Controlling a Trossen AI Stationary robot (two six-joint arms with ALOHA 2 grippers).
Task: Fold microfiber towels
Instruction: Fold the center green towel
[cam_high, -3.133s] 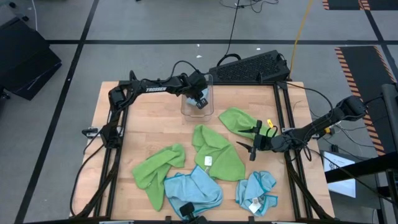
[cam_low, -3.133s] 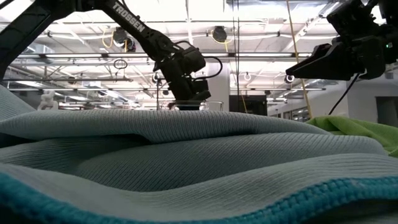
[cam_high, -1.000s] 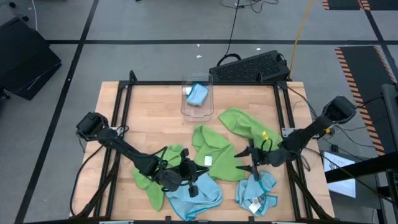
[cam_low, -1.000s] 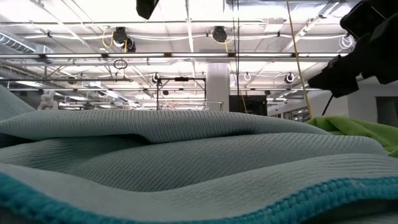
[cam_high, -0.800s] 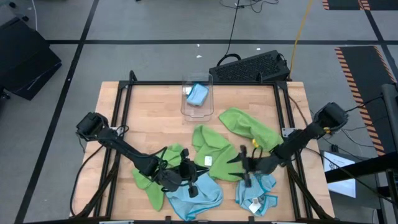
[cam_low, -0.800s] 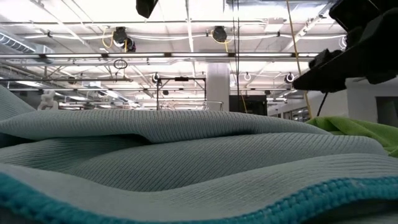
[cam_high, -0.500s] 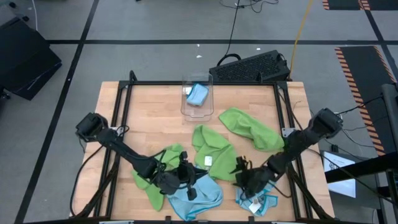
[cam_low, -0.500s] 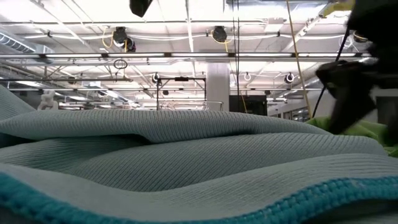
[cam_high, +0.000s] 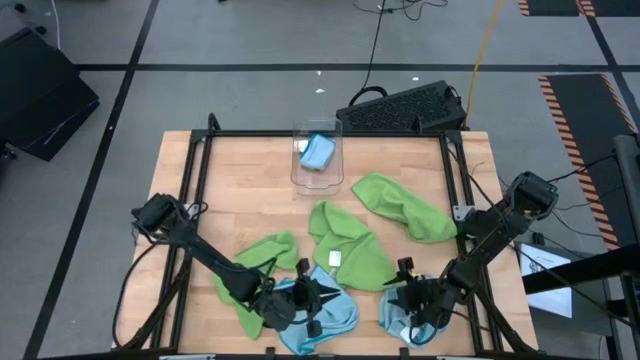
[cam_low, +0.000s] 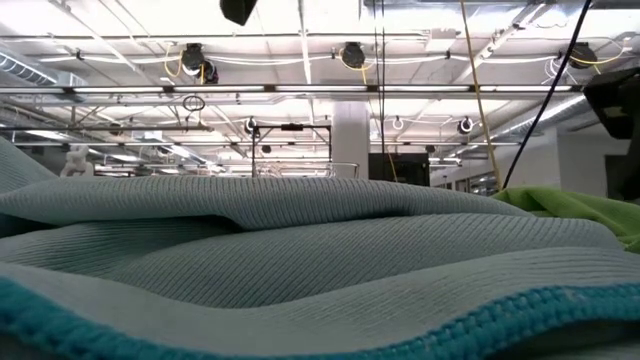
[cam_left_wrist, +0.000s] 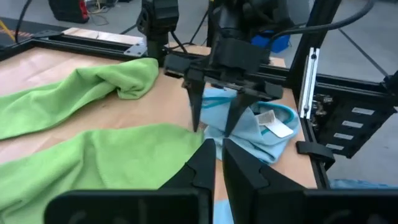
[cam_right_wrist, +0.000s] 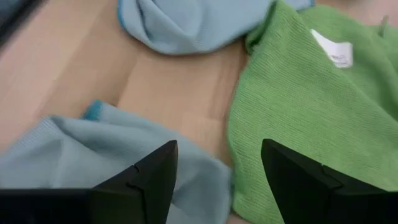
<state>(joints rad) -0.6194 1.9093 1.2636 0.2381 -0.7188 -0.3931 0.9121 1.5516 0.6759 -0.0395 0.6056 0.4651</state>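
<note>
Several microfiber towels lie crumpled on the wooden table. Three are lime green: one at the far right, one in the centre with a white tag, and one at the left. Two are light blue, near centre and near right. My left gripper is shut, over the near-centre blue towel beside the centre green one. My right gripper is open and points down. Its tips stand just over the near-right blue towel, which has a white tag.
A clear plastic bin stands at the far centre with a folded light blue towel inside. A black frame runs around the table. In the low view a blue towel fills the foreground. Bare wood lies at the far left.
My right gripper has swung from beside the far-right green towel toward the table's near edge. It has tipped down and come low over the near-right blue towel, staying open. My left gripper has swung from the bin far toward the near edge, still shut. The towels lie as before.
</note>
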